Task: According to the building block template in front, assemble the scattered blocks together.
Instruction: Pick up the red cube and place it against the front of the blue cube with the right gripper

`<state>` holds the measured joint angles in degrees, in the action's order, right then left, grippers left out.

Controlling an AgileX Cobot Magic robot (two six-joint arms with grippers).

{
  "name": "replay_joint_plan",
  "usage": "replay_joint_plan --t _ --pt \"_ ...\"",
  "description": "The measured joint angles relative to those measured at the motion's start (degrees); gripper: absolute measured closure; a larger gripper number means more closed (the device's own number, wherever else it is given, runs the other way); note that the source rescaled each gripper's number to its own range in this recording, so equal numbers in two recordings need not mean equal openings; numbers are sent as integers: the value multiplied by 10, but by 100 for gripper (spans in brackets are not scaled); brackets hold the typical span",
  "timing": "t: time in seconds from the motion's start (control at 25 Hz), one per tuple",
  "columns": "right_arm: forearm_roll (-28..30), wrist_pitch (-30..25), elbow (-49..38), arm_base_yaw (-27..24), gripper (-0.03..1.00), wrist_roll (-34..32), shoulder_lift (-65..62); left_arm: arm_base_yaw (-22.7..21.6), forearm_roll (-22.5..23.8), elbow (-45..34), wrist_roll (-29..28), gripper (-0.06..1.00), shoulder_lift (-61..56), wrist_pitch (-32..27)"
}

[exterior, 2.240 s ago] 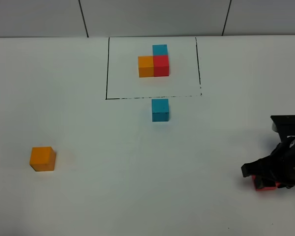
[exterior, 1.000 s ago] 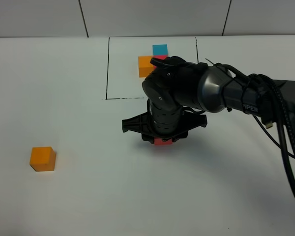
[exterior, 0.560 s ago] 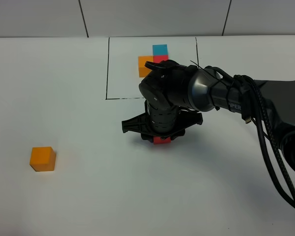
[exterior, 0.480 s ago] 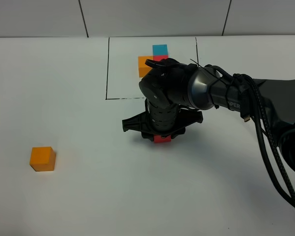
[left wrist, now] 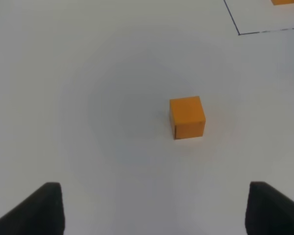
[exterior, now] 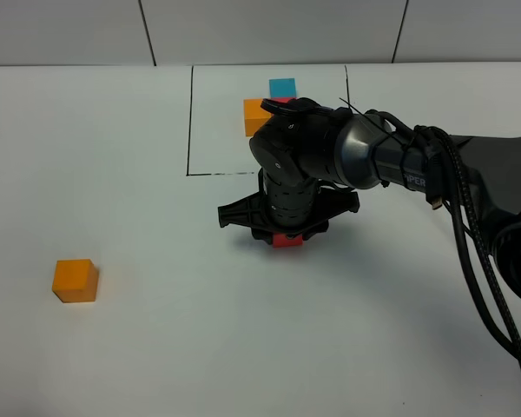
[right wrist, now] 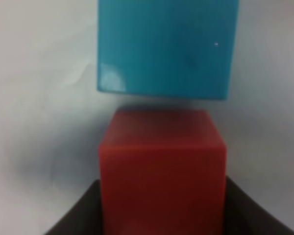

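Observation:
My right gripper (exterior: 286, 234) is shut on the red block (exterior: 286, 241), low over the table just in front of the black frame. In the right wrist view the red block (right wrist: 161, 169) sits between the dark fingers (right wrist: 81, 215), its far face close to the loose blue block (right wrist: 166, 46); I cannot tell if they touch. The arm hides that blue block from above. The building block template (exterior: 256, 115) lies inside the frame, partly covered by the arm. The orange block (exterior: 75, 280) lies alone at the left. My left gripper (left wrist: 157, 210) hangs open, short of the orange block (left wrist: 187, 117).
The black drawn frame (exterior: 189, 122) marks a rectangle at the back centre. A corner of the frame line (left wrist: 240, 33) shows in the left wrist view. The right arm and its cables (exterior: 469, 226) stretch across the right half of the white table.
The right gripper has carried the red block in from the right and, over the last second, edged it a little toward the frame. The orange block has not moved.

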<state>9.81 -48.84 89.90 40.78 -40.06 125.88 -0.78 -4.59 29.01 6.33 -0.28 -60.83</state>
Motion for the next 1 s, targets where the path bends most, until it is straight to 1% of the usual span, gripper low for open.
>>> replay_joint_plan --t 1.0 --pt "1 15 1 -1 94 -16 6 0 0 0 0 23 0 0"
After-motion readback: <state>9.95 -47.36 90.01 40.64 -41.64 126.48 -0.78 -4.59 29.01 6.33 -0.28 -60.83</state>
